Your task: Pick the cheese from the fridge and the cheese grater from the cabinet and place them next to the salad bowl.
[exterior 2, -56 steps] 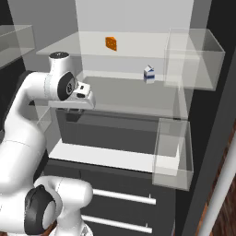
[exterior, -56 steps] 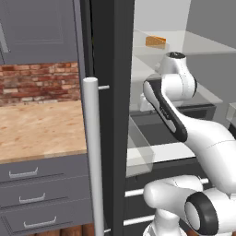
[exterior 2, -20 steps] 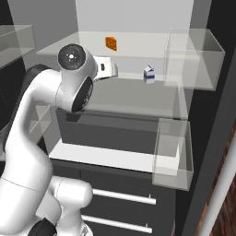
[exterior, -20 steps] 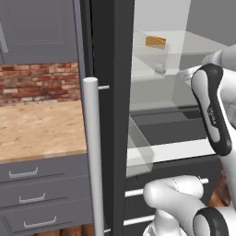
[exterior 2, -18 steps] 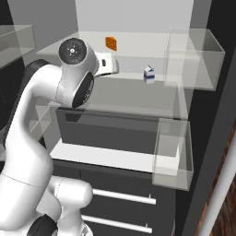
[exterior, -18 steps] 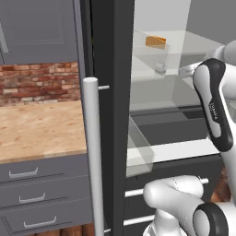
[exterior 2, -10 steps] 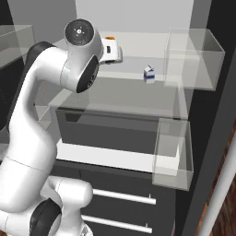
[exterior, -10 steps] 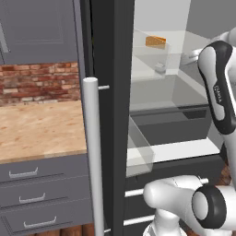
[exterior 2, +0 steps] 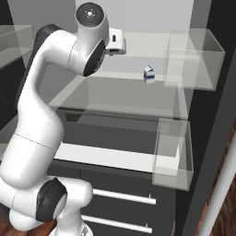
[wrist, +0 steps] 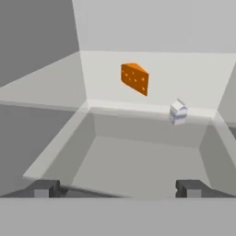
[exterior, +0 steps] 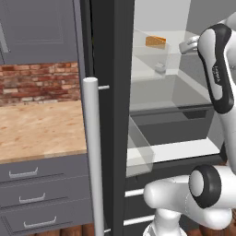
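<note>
Raised higher than it was moments ago, the arm I am steering now has its hand up at the level of the upper shelf of the fridge [exterior: 115, 69], whose door stands open with its long silver handle [exterior: 93, 156] toward the left base camera. From the hand camera, the gripper [wrist: 117, 189] looks straight into the compartment with its two dark fingertips spread wide and nothing between them.

The cheese [wrist: 134, 78], an orange wedge, sits on the glass shelf toward the back wall, well ahead of the fingertips and a little right of centre. Below that shelf and to the right stands a small white carton [wrist: 178, 112], apart from the wedge. In the left base view the cheese [exterior: 156, 42] is on the top shelf with the white wrist to its right.

As I judge it, the task is at its very start: the fridge is open and the approach is lined up, but the cheese is not yet gripped. Everything else remains, including lifting the wedge out and carrying it to the salad bowl, then fetching the cheese grater from the cabinet [exterior: 39, 30]. The carton stands below the reach path, so I need not favour the left side.
</note>
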